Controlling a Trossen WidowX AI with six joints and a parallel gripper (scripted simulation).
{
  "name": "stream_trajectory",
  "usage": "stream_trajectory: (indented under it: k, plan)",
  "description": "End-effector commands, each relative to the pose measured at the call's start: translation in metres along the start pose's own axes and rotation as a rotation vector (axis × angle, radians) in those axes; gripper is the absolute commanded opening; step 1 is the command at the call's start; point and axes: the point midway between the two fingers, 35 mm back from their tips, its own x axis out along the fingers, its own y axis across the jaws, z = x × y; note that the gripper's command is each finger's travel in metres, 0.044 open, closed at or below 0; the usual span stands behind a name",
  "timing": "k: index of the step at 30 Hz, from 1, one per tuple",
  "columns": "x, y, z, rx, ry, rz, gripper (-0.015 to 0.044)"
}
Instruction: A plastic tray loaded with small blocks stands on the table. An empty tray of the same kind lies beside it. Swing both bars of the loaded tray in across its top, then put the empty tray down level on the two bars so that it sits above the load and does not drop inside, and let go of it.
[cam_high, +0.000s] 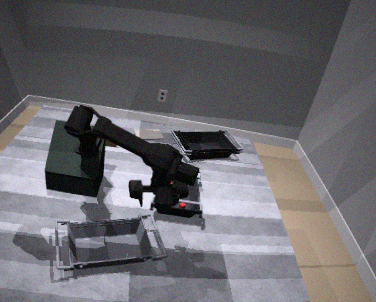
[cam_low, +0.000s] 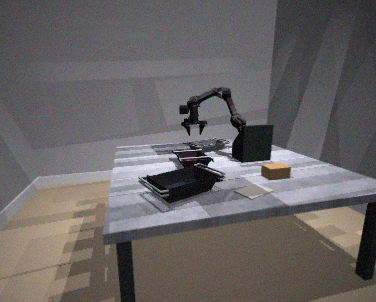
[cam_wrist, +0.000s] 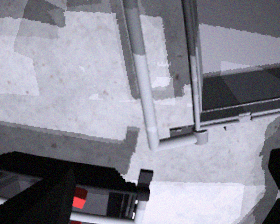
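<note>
The small black loaded tray (cam_high: 175, 212) (cam_low: 200, 164) (cam_wrist: 65, 163) stands mid-table with red blocks (cam_high: 182, 205) (cam_wrist: 79, 198) inside. In the exterior view its two wire bars (cam_low: 189, 151) (cam_low: 197, 159) lie in across its top; the arm hides part of it in the top view. An empty grey tray (cam_high: 112, 261) (cam_wrist: 230, 119) lies at the front left of the top view, its bars (cam_high: 59, 245) (cam_wrist: 145, 90) out beyond its ends. My gripper (cam_low: 195, 131) (cam_wrist: 175, 168) is wide open and empty, above the table between these trays, touching neither.
A larger black empty tray (cam_high: 212, 154) (cam_low: 192, 190) stands on the loaded tray's other side. An orange block (cam_low: 275, 171) and a thin beige plate (cam_high: 149, 134) (cam_low: 253, 191) lie near it. The arm's dark green box (cam_high: 75, 172) (cam_low: 257, 143) stands at the table's side.
</note>
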Motion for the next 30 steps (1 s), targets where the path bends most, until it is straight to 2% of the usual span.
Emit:
stream_trajectory:
  k: [1, 11, 30]
  plan:
    - [0.017, -0.067, 0.007, 0.566, -0.014, 0.02, 0.044]
    - [0.042, -0.16, -0.011, 1.439, -0.106, 0.076, 0.044]
    - [0.049, -0.161, -0.011, 1.465, -0.109, 0.078, 0.044]
